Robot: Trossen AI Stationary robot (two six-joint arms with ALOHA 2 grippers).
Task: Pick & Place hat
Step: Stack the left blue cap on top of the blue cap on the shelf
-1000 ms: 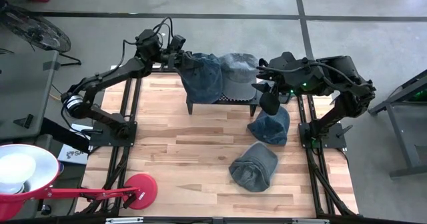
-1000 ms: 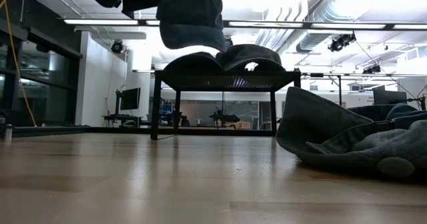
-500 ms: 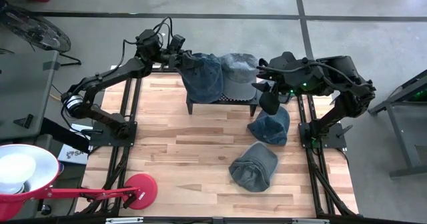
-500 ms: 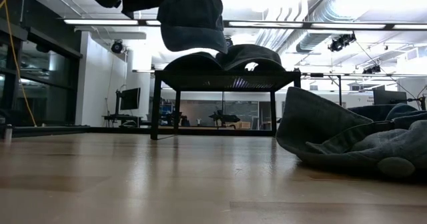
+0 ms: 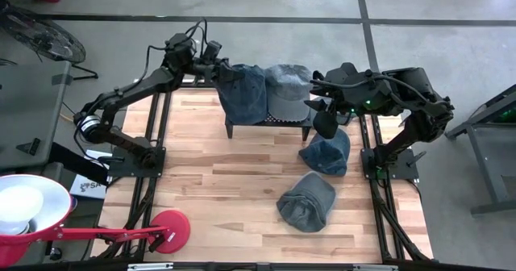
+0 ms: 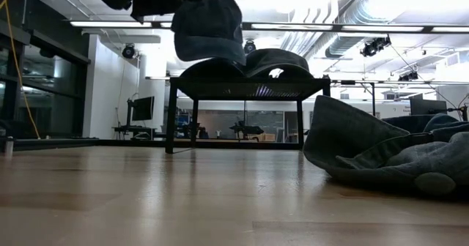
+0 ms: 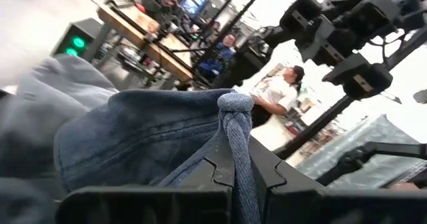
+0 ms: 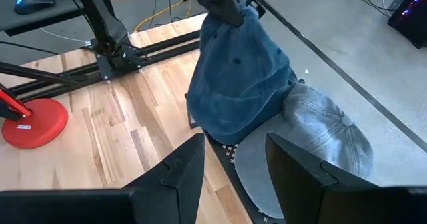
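Note:
My left gripper (image 5: 214, 66) is shut on a blue denim hat (image 5: 243, 93), which hangs over the left end of a black stand (image 6: 245, 86) at the table's far edge. In the low view the blue hat (image 6: 209, 25) is just above the stand. I cannot tell whether its lower edge touches the grey hat (image 5: 288, 81) lying crown up on the stand top. My right gripper (image 8: 233, 174) hovers open to the right of the stand, with nothing between its fingers. My left gripper pinches the bunched top of the blue hat's crown between its two fingers (image 7: 217, 174). The fingers lie about level and come from the table's far left. The hat hangs below and beyond them, clear of the table top, with its crown (image 8: 240, 64) bulging toward the near side.
Two more denim hats lie on the wooden table, one (image 5: 326, 154) just near of the stand's right end and one (image 5: 307, 200) nearer the front. A red round base (image 5: 168, 229) sits at the front left. People show in the room beyond.
My left gripper has rolled a little at the wrist while staying shut. The blue hat has turned with it and sunk slightly, so its lower edge is closer to the grey hat on the stand.

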